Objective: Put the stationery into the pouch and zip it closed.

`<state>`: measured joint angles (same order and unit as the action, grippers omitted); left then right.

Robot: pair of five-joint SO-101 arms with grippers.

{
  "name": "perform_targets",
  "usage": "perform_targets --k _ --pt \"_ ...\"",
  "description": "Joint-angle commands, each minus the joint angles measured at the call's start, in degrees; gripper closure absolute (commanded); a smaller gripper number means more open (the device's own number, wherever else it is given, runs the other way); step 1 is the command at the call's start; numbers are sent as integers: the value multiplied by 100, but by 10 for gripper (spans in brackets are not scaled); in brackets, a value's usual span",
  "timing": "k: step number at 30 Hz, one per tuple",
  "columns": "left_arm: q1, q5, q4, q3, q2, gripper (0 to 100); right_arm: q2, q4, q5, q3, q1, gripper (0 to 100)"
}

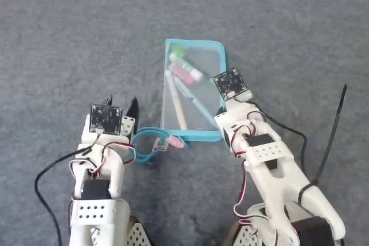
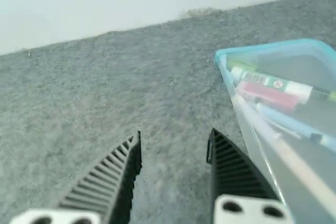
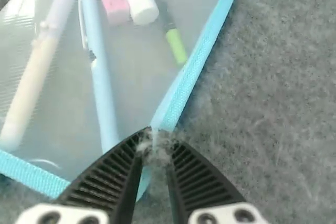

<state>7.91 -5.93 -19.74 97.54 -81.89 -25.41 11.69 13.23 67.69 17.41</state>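
At the rim of the pouch (image 1: 194, 42), pinching it with the right gripper (image 3: 154, 142). Holding the left gripper (image 2: 175, 135) part open alongside.

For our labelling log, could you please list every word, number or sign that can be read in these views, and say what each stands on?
No text can be read in any view.
White stick inside the pouch: its green-and-white label carries print, too blurred to read.
White tag just outside the pouch: too small to tell whether it carries print.
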Motion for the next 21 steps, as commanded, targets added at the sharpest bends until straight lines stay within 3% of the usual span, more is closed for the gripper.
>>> perform_targets --k 1,8,21 --pt "35 97 290 -66 -26 802 -303 -145 -44 -35 40 992" --pt "0 97 299 -66 -26 802 -303 -154 -35 -35 48 992" --pt "-853 88 -316 -66 -18 802 -778 -523 -18 220 -207 992"
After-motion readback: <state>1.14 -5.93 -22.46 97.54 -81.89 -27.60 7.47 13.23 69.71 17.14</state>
